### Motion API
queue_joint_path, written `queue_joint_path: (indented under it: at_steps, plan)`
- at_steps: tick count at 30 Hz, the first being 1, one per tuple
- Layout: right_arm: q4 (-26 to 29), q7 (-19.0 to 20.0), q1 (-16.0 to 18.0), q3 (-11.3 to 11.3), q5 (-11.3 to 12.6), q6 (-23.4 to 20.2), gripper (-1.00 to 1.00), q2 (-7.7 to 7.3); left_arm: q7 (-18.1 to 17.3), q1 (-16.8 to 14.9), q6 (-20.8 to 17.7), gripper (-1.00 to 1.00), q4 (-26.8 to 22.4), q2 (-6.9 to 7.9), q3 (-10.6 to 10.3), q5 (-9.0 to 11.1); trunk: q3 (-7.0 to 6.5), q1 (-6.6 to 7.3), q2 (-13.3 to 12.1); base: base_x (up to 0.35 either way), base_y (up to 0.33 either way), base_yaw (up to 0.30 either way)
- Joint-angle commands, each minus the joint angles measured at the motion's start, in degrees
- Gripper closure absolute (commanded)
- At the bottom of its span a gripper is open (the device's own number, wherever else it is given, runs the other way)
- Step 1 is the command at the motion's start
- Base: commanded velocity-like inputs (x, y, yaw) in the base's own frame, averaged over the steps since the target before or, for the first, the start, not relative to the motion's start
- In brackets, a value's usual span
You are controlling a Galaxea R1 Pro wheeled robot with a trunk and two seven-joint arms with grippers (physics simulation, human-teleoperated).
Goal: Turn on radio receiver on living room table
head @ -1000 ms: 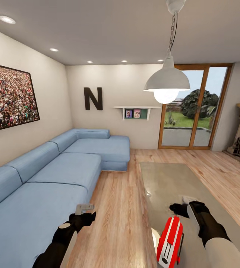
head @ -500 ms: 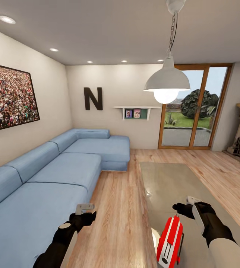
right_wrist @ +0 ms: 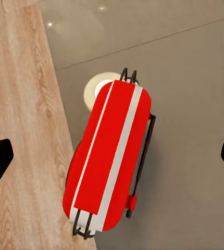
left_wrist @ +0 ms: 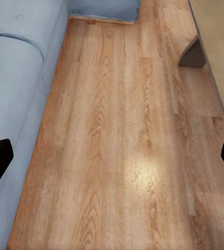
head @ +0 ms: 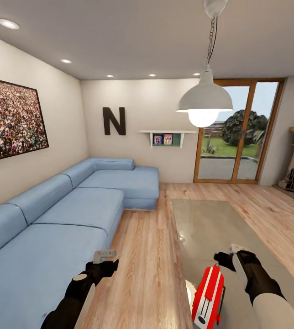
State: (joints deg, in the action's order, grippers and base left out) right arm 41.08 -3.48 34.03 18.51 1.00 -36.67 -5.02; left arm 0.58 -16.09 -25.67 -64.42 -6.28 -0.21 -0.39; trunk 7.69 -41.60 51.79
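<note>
Along the left wall runs a long blue sofa (head: 65,214), with wood floor (head: 142,256) between it and the shiny grey counter (head: 211,219). Near the counter's close edge lies the red radio receiver (head: 207,297), with white stripes on it. The right tool (head: 227,256) hangs just above and past the radio, its two fingers spread wide and holding nothing, and the left tool (head: 105,260) hangs over the floor by the sofa, also wide open and empty.

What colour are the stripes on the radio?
White, on the red radio receiver; clearest in the right wrist view.
</note>
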Motion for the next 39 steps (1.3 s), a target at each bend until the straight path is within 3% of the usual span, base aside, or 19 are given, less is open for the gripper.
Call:
queue_joint_path:
  at_steps: [1,19,24,30,39]
  plan:
    - [0.0,-0.1,0.0,0.1,0.0,0.2,-1.0,0.25,0.0,0.0,0.0,-1.0,0.0,-0.01,0.0,0.0,0.0,0.0,0.0,0.0,0.0,0.0]
    - [0.0,0.3,0.0,-0.3,-0.2,0.1,-1.0,1.51,0.0,0.0,0.0,-1.0,0.1,-0.3,0.0,0.1,0.0,0.0,0.0,0.0,0.0,0.0]
    - [0.0,0.3,0.0,-0.4,-0.2,0.0,-1.0,1.6,0.0,0.0,0.0,-1.0,0.1,-0.31,0.0,0.0,0.9,-1.1,2.0,0.0,0.0,0.0]
    - [0.0,0.2,0.0,-3.0,0.0,0.0,-1.0,1.67,0.0,0.0,0.0,-1.0,0.1,-0.32,-0.1,0.0,1.97,-2.42,4.4,0.0,0.0,0.0]
    - [-1.1,0.2,0.0,-3.0,0.1,0.0,-1.0,1.61,0.0,0.0,0.0,-1.0,0.1,-0.3,-0.1,-0.1,3.23,-3.95,7.2,0.0,0.0,0.0]
